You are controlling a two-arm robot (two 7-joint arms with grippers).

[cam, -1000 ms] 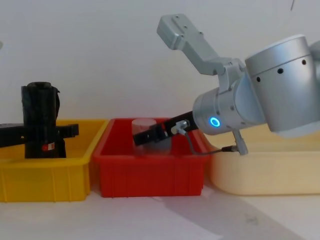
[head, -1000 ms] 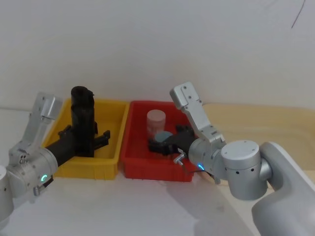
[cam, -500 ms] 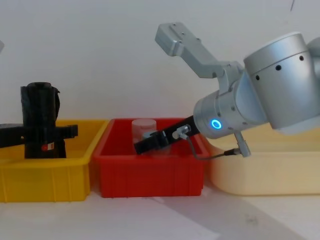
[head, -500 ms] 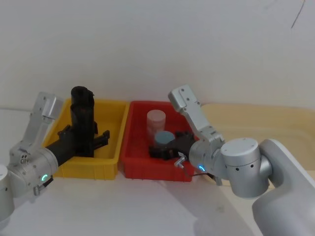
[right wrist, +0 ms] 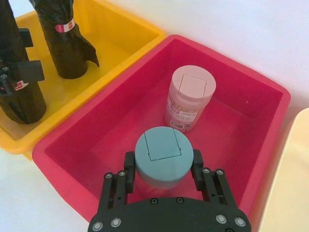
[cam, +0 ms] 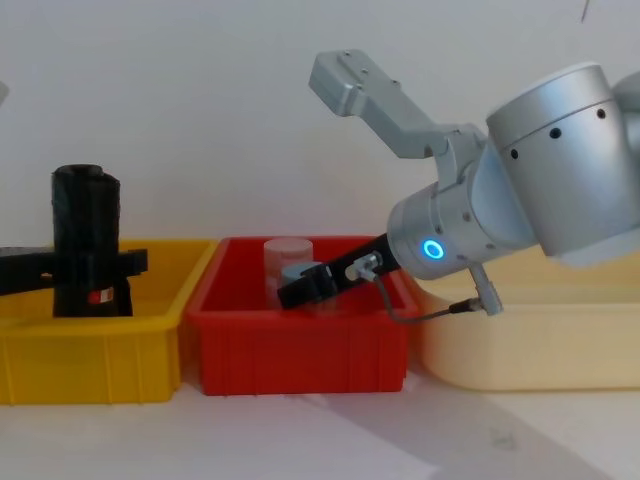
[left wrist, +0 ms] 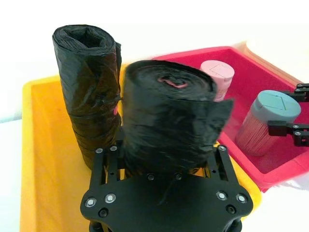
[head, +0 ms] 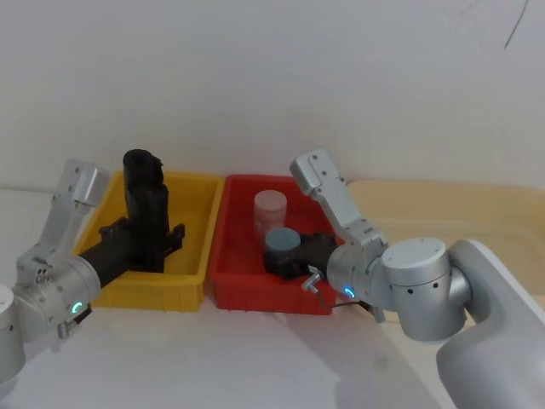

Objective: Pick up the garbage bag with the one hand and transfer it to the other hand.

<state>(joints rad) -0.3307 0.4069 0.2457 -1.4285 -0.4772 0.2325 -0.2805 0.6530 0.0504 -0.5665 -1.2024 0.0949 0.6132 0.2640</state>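
In the yellow bin [left wrist: 43, 159], on the robot's left, the left gripper [left wrist: 166, 149] is closing around the garbage bag [left wrist: 166, 111], which stands upright with its long axis vertical, just beside another black roll [left wrist: 87, 87]. The right gripper [right wrist: 161, 168] lies to the bag's right in the red bin [right wrist: 241, 140]. It is clamped on 1 grey-lidded jar [right wrist: 160, 153], so judged not free to receive.

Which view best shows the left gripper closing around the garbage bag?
Left wrist view: the garbage bag sits between the left gripper's fingers, not both touching it yet. Head and chest views show the gripper crossing the upright roll; the right wrist view catches it at the edge.
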